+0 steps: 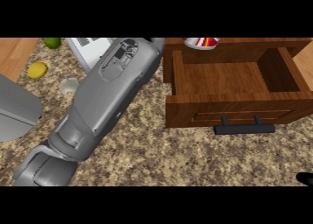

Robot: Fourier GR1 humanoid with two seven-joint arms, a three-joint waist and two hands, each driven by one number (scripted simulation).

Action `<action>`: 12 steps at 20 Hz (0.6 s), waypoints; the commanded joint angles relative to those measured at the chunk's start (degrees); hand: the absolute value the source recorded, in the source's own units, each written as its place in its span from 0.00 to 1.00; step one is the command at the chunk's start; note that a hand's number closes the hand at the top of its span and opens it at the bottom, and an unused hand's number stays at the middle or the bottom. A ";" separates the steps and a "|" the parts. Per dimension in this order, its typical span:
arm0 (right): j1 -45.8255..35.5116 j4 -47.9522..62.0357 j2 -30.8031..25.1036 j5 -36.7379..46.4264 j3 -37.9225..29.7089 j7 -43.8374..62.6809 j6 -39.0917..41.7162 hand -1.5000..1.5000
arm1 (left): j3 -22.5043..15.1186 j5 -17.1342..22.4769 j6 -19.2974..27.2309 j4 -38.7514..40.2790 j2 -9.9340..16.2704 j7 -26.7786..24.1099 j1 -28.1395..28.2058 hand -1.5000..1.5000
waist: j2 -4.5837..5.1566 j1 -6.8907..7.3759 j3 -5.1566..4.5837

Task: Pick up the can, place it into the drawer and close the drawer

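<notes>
Speckled tabletop (185,153): your drawer (233,78) sits open, can (202,43) behind it; robot hand states can't be told.

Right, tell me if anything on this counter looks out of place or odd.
The can is up near the back of the open drawer, not inside it; the drawer holds nothing. The left forearm stretches across the counter, its hand out of sight. Nothing looks spilled or damaged.

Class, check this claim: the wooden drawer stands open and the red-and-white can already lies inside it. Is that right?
Not quite. The head view shows the drawer open, but nothing lies inside it; the red-and-white can is up near the back of it.
</notes>
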 commanded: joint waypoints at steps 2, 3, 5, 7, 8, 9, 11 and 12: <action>0.16 1.52 1.76 4.05 2.52 -2.08 -0.92 0.00 | -2.51 2.08 3.45 7.95 -0.03 2.03 -9.70 1.00 | 0.33 -0.92 0.05; -1.47 1.24 -0.53 1.07 0.68 -0.14 -0.05 0.00 | 0.01 2.05 -0.22 10.36 -0.03 -0.05 -9.93 1.00 | 0.34 -0.57 0.02; -0.68 -0.55 0.32 0.41 0.96 1.46 -0.62 0.00 | -3.02 4.32 1.49 11.48 -0.03 -0.21 -10.31 1.00 | 0.28 -0.98 0.02; -1.12 -0.64 0.10 -1.05 1.80 1.11 0.64 0.00 | -4.07 6.21 4.78 14.88 -0.03 -2.13 -13.10 1.00 | 0.79 -3.12 0.10; -6.37 3.25 -1.65 1.77 1.68 2.30 -1.41 0.00 | -4.54 6.98 3.74 14.87 -0.03 0.00 -13.77 1.00 | 0.62 -1.40 0.05; -3.48 -0.97 -0.46 1.40 2.61 3.52 -1.20 0.00 | -5.49 6.88 4.20 16.56 -0.03 -0.95 -14.52 1.00 | 0.61 -2.26 0.06; -2.24 -2.01 -0.65 0.99 2.50 3.47 -0.44 0.00 | -5.21 7.16 3.62 19.52 -0.03 -4.25 -13.66 1.00 | 0.92 -2.96 0.08; -3.80 1.88 -0.77 0.77 2.06 0.67 -0.04 0.00 | -8.78 9.48 4.88 17.76 -0.03 -2.29 -14.26 1.00 | 0.83 -3.22 0.13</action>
